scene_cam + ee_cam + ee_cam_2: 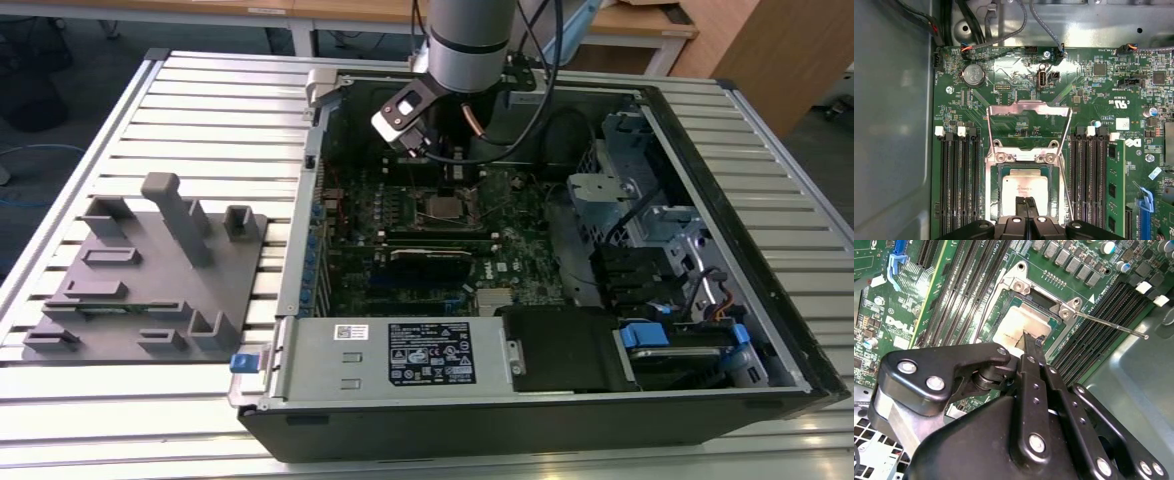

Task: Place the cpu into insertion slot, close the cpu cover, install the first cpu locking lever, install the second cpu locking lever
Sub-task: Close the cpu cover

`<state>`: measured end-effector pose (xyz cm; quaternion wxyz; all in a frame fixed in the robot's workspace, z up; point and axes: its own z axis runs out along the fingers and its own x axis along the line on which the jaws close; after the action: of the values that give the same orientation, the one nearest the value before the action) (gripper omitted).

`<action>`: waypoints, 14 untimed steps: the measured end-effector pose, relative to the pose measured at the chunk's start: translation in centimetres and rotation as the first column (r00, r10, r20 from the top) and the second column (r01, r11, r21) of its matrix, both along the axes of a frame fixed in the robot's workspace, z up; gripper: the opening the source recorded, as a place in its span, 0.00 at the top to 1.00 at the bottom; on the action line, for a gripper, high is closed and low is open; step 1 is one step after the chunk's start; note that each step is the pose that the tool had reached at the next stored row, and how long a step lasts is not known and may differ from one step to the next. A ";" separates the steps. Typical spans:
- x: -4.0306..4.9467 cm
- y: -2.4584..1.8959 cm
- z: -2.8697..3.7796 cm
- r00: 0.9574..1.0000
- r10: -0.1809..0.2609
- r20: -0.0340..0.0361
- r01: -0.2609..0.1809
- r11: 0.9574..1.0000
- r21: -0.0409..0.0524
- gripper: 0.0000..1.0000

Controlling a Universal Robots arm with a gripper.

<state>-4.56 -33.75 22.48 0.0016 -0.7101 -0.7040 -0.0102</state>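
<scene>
The cpu (1025,186) has a plain silvery-grey square top and is lying flat in the insertion slot (441,207), a bit above the middle of the exterior view. The cpu cover (1029,106) is flipped up open. The gripper (1025,199) is pressed together, and its tips hide the chip's near edge. Can't tell if they touch.

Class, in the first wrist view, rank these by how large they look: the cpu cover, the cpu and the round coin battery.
Largest to smallest:
1. cpu cover, the open metal frame
2. cpu, clearly smaller than the frame
3. coin battery, smallest by far
</scene>
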 end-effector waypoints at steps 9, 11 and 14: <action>0.00 0.00 0.65 1.000 0.000 0.000 0.000 1.000 0.000 0.90; 0.00 0.00 0.86 1.000 0.000 0.000 0.000 1.000 0.000 0.90; 0.00 0.00 1.23 1.000 0.000 0.000 0.000 1.000 0.000 0.90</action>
<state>-4.56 -33.76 23.71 0.0016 -0.7101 -0.7041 -0.0102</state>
